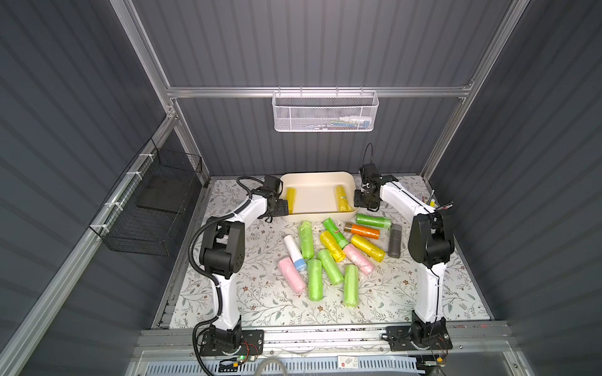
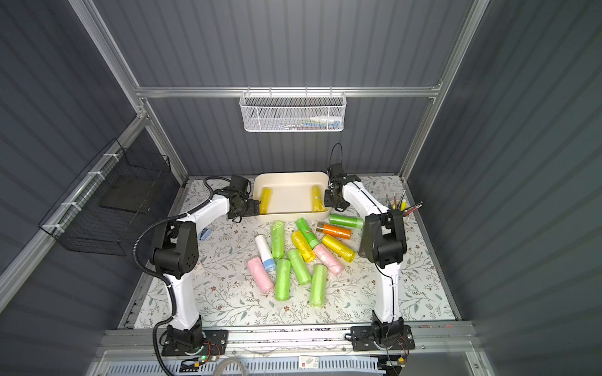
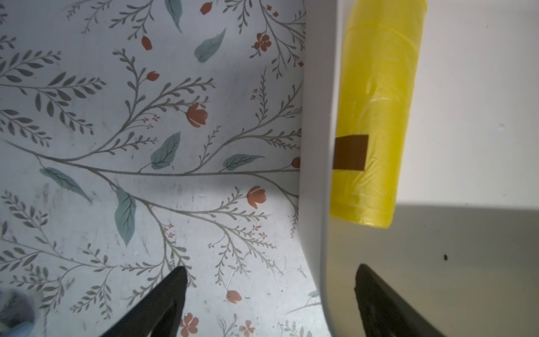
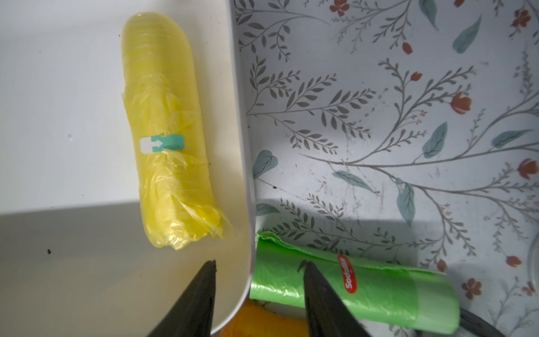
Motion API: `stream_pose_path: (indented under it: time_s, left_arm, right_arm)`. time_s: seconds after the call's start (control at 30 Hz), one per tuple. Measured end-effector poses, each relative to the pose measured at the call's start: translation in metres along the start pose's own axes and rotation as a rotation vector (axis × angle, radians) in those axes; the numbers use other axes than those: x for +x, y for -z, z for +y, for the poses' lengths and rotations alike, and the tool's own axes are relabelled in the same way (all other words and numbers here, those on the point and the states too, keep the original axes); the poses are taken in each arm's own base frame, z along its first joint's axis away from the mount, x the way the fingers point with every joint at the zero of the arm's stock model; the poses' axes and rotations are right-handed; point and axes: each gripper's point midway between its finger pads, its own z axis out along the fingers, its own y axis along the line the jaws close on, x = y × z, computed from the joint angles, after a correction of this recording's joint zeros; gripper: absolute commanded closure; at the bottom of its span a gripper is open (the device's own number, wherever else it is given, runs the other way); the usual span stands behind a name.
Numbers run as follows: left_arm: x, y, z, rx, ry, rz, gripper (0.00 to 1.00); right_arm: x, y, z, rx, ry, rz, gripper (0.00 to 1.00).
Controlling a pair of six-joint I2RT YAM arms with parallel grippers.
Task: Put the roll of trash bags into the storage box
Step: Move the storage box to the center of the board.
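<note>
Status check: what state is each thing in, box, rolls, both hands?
Storage box: upright, two rolls inside.
Brown-tagged yellow roll: lying in the box, against its wall.
Teal-stickered yellow roll: lying in the box, wrap loose.
Other rolls: lying loose outside the box.
Left hand: open, empty, astride the box wall.
Right hand: open, empty, astride the box wall.

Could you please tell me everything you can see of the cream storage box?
The storage box is a shallow cream-white rectangular tub, plastic-looking, with rounded corners and solid walls. It sits flat and open-topped at the back of the floral table. Inside, a brown-taped yellow roll and a teal-stickered yellow roll each lie along a short wall. The left gripper and right gripper each straddle a short wall, jaws apart; contact is unclear. A green roll ends beside one front corner.
</note>
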Motion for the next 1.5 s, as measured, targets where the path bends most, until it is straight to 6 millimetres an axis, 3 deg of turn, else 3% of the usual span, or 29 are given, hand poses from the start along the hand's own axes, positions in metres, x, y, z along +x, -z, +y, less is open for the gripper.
stream_pose_path:
  time_s: [0.2,0.33,0.63,0.87,1.2,1.5]
  left_arm:
    - [-0.011,0.003,-0.002,-0.004,-0.021,-0.021,0.26]
    - [-0.009,-0.005,-0.001,-0.008,-0.024,-0.009,0.31]
    - [-0.009,-0.009,-0.005,-0.004,-0.042,-0.014,0.42]
    - [-0.011,-0.009,-0.006,0.001,-0.050,-0.021,0.54]
    - [-0.010,-0.013,-0.007,0.008,-0.049,-0.033,0.55]
    - [0.019,-0.019,0.000,-0.006,-0.058,0.021,0.57]
  right_arm:
    - [0.001,-0.003,-0.001,0.009,0.004,0.002,0.60]
    - [0.001,-0.004,-0.002,0.011,0.013,0.003,0.71]
    - [0.000,-0.022,0.000,0.016,0.022,0.019,0.76]
    - [0.000,-0.022,0.003,0.010,0.030,0.020,0.85]
    - [0.002,-0.023,0.007,0.003,0.050,0.019,0.91]
    - [0.015,-0.018,0.010,-0.013,0.054,0.016,0.91]
